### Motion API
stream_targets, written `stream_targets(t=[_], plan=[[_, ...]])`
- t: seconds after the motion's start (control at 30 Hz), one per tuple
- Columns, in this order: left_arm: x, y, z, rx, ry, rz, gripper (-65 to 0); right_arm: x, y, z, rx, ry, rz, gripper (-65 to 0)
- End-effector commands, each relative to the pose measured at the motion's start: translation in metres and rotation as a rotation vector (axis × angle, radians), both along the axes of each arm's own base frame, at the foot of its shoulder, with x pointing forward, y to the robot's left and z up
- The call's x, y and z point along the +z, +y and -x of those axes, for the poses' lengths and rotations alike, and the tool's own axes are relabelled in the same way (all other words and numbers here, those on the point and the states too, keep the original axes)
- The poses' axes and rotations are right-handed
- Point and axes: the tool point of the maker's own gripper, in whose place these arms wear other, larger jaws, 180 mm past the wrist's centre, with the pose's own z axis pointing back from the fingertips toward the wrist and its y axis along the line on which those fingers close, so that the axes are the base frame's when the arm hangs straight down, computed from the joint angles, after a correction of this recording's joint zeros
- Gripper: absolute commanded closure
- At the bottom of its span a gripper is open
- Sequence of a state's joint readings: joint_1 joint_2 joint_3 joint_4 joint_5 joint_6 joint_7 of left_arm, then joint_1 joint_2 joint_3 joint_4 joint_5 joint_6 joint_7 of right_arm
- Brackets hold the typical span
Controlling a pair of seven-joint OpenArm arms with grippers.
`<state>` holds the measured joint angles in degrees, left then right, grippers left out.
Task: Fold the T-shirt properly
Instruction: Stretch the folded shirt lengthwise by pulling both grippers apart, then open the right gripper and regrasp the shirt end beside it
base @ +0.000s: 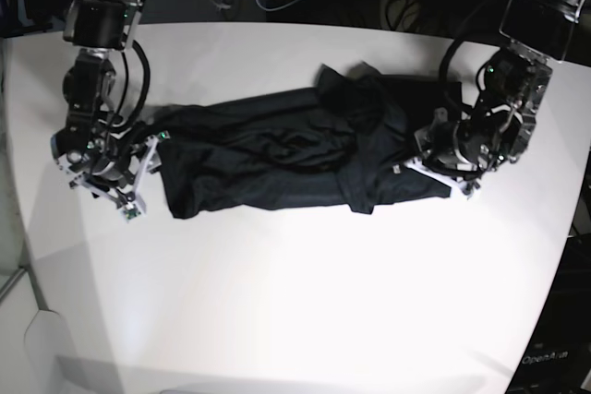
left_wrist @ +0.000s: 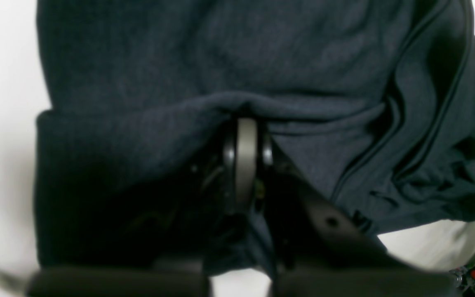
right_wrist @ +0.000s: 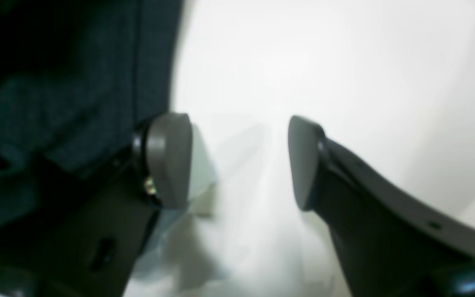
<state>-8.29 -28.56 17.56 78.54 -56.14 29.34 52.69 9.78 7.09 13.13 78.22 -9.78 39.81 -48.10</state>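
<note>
Stretched across the middle of the table (base: 305,302): the T-shirt (base: 277,149). At its base-view right end, the left gripper (left_wrist: 245,161); just off the opposite end, the right gripper (right_wrist: 237,161).

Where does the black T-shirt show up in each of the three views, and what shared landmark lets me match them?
Left wrist: the T-shirt fills most of the frame, and the left gripper is shut on a fold of it.
Right wrist: it takes up the left edge, beside the open right gripper.
Base: it lies stretched across the table's middle.
Shared landmark: the white table, seen in all three.
</note>
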Motion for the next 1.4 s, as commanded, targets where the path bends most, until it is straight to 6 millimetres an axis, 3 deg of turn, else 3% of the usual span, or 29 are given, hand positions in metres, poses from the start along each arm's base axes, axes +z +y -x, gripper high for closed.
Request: stream_targets(t=[0.0, 0.37, 0.53, 0.8, 1.07, 1.37], plan=[[-0.010, 0.023, 0.009, 0.030, 0.033, -0.096, 0.0, 0.013, -0.002, -0.011, 0.003, -0.041, 0.001, -38.0], [-0.010, 0.022, 0.008, 0.031, 0.029, -0.094, 0.0, 0.044, -0.026, -0.024, -0.070, -0.073, 0.047, -37.9], [-0.011, 0.016, 0.008, 0.029, 0.029, -0.084, 0.0, 0.057, -0.030, -0.019, -0.077, -0.069, 0.099, -37.9], [-0.011, 0.015, 0.008, 0.029, 0.026, -0.083, 0.0, 0.046, -0.021, -0.003, -0.084, 0.020, 0.108, -37.9], [-0.023, 0.023, 0.014, 0.023, 0.056, -0.091, 0.0, 0.059, -0.009, -0.008, -0.089, -0.023, 0.092, -37.2], [-0.021, 0.016, 0.011, -0.044, 0.028, -0.070, 0.0, 0.050, -0.008, -0.004, -0.084, 0.012, 0.092, -37.3]])
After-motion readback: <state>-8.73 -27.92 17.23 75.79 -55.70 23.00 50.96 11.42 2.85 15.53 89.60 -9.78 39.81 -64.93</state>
